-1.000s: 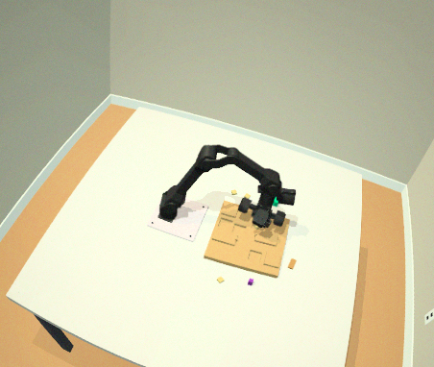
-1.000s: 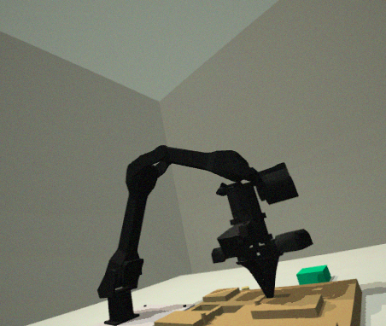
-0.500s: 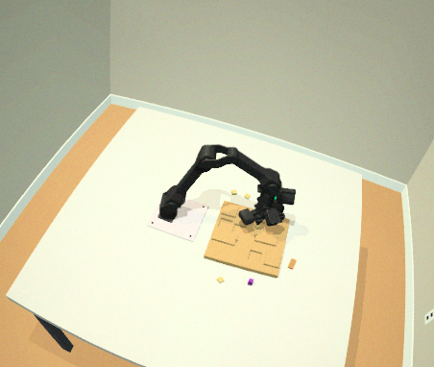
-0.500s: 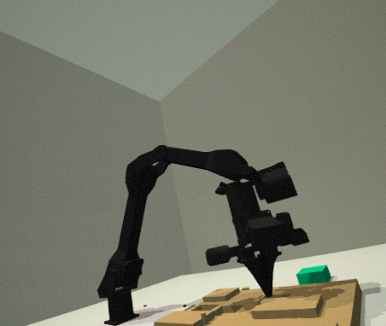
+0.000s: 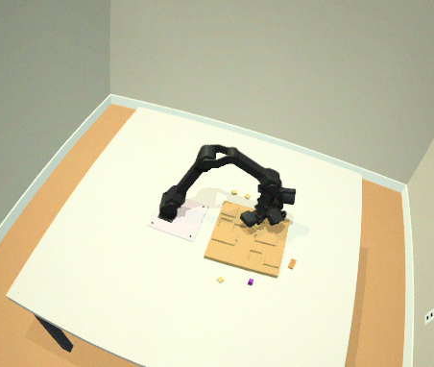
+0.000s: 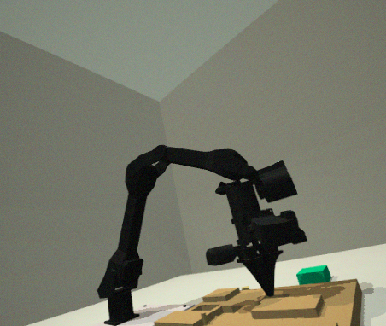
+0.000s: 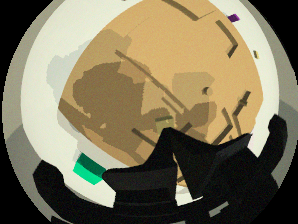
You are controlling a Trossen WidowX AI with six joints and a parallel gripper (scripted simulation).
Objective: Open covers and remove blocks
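Observation:
The wooden puzzle board (image 5: 228, 253) (image 6: 344, 291) (image 7: 165, 47) lies under my hand. My gripper (image 6: 270, 294) (image 7: 166, 131) is shut, fingertips down at the board's top, behind a raised wooden cover (image 6: 288, 306) in the exterior view. A small yellowish piece (image 7: 164, 126) shows in a recess by the fingertips; its exact seating is unclear. On the table beside the board lie a green block (image 6: 313, 276) (image 7: 89, 171), a purple block (image 5: 251, 281) (image 7: 233, 18), an orange block (image 5: 292, 263) and three yellow blocks (image 5: 234, 192) (image 5: 247, 196) (image 5: 220, 280). The top view hides the fingertips.
Other raised wooden pieces (image 6: 221, 294) (image 6: 180, 318) and a small peg (image 6: 203, 317) stand on the board. The arm's pale base plate (image 5: 184, 228) lies left of the board in the top view. The arm arches over the gap between them.

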